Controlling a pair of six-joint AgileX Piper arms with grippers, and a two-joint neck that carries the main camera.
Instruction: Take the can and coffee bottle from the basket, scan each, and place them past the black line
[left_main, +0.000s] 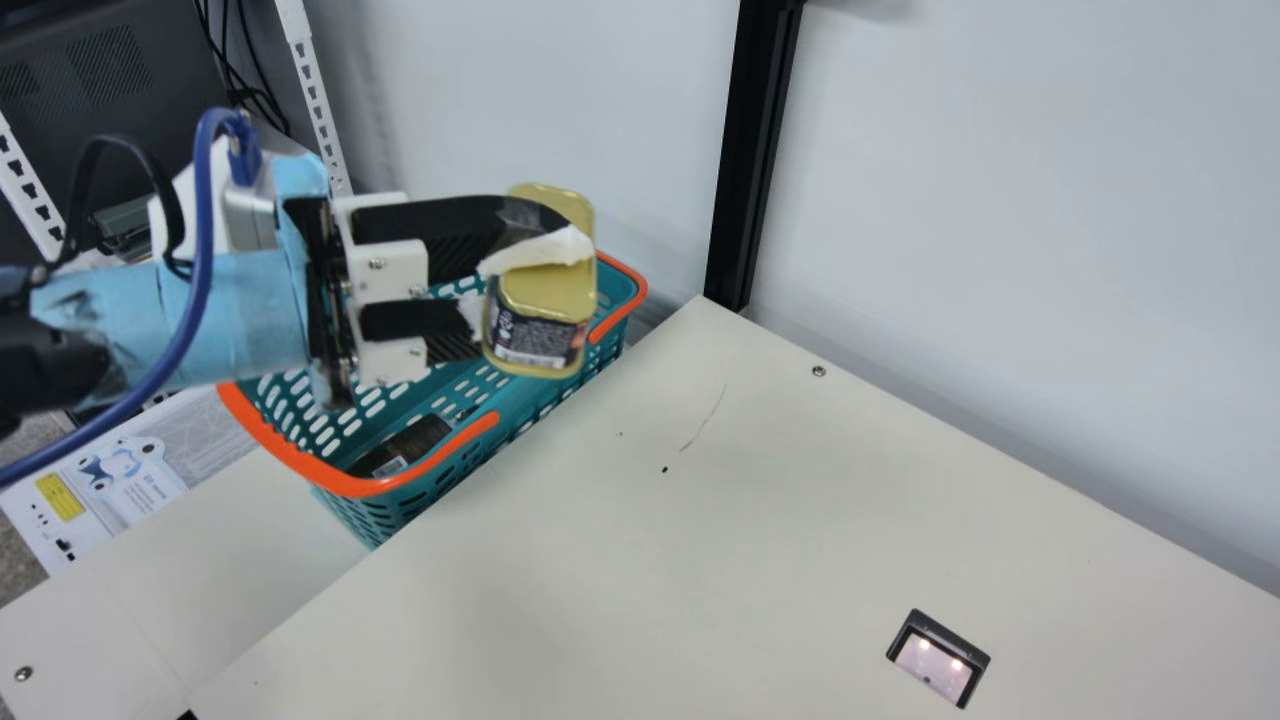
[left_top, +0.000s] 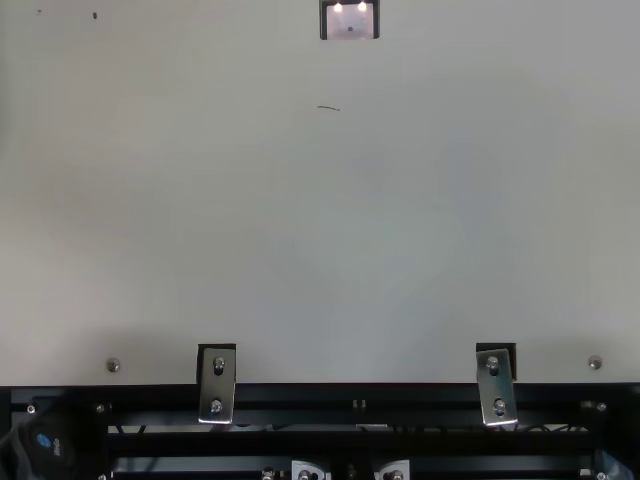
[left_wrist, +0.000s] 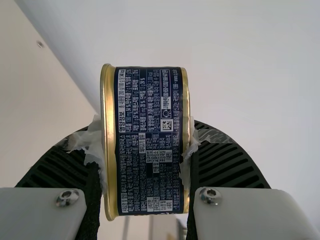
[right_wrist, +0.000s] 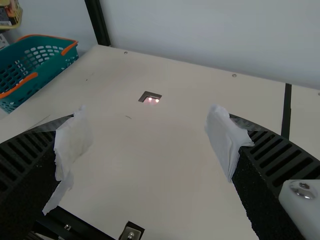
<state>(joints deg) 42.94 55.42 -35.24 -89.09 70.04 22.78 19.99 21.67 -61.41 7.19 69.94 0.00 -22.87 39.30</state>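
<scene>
High over the basket in the main view, my left gripper (left_main: 525, 280) is shut on the can (left_main: 545, 300), whose gold end faces the camera. The left wrist view has the can (left_wrist: 150, 140), dark blue label outward, squeezed between the tissue-wrapped fingertips of my left gripper (left_wrist: 145, 145). A dark item, possibly the coffee bottle (left_main: 405, 447), lies inside the teal basket (left_main: 440, 470). My right gripper (right_wrist: 147, 142) is open over the table with nothing between its fingers. The scanner (left_main: 938, 660) is set in the table, its lights lit.
The cream table (left_main: 640, 560) stretches from the basket past the scanner. A black line (right_wrist: 286, 111) crosses the table on the far side of the scanner from the basket (right_wrist: 37, 65). A black post (left_main: 750, 150) stands at the table's corner by the wall.
</scene>
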